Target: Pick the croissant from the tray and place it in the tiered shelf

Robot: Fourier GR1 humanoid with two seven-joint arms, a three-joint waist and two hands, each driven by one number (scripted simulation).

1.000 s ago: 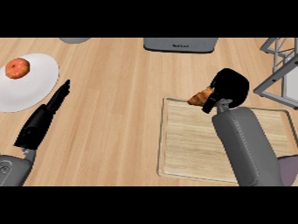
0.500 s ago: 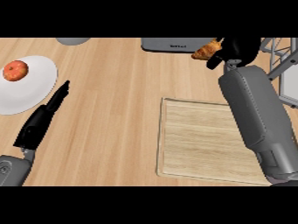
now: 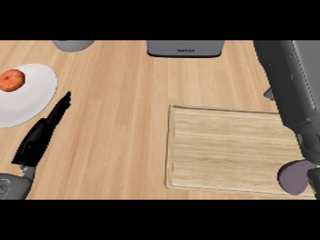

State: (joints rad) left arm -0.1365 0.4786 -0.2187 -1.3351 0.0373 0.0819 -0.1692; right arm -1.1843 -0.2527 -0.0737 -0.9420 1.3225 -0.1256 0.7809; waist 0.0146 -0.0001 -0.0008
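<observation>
Wooden, the tray (image 3: 228, 150) has an eggplant at its near right corner but no croissant on it now. One second ago the right hand held the croissant just over the tray. Half a second ago it was up by the far edge, near the grey shelf. Now the big grey right arm (image 3: 297, 89) goes up and out past the top, so the right hand and the croissant are both hidden. I cannot tell if that hand is holding it or has let go. My guess is the croissant is at the shelf, almost put down. The left hand (image 3: 41, 136) rests with straight fingers beside the white plate (image 3: 24, 101) with the red apple (image 3: 11, 80).
</observation>
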